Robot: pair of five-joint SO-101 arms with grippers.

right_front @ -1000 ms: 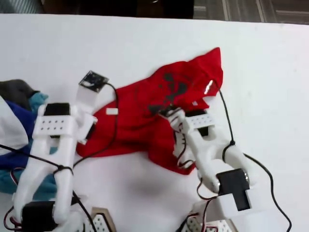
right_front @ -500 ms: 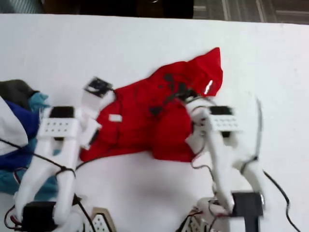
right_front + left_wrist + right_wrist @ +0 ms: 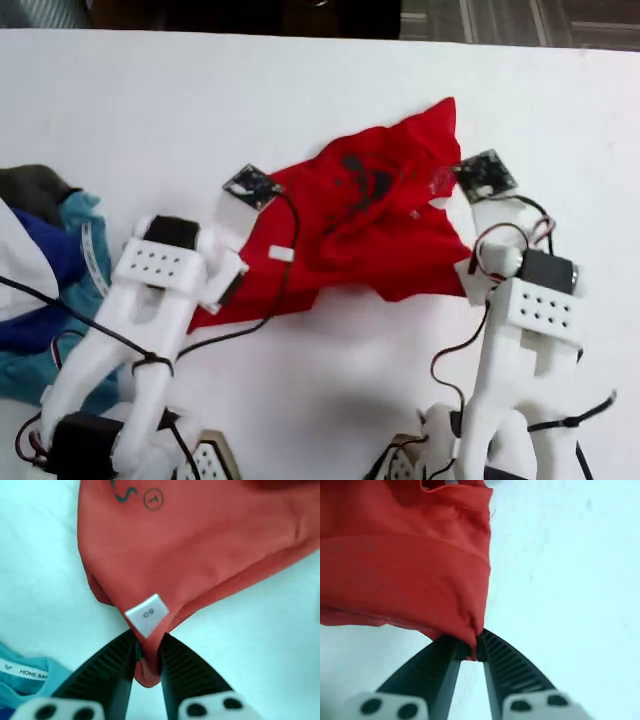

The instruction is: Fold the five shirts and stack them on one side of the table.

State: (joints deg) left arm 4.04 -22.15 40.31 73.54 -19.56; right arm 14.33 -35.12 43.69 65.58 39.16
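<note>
Two white arms extend forward from their bases side by side, the left arm (image 3: 150, 300) angled in toward its partner and the right arm (image 3: 525, 330) nearly straight. The left gripper (image 3: 148, 647) and the right gripper (image 3: 471, 647) each have black fingers (image 3: 107, 672) pinched tight on an edge of the red shirt (image 3: 370, 230).

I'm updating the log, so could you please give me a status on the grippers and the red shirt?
Left gripper shut on red shirt by its tag. Right gripper shut on another corner. Other shirts heaped off to the left.
</note>
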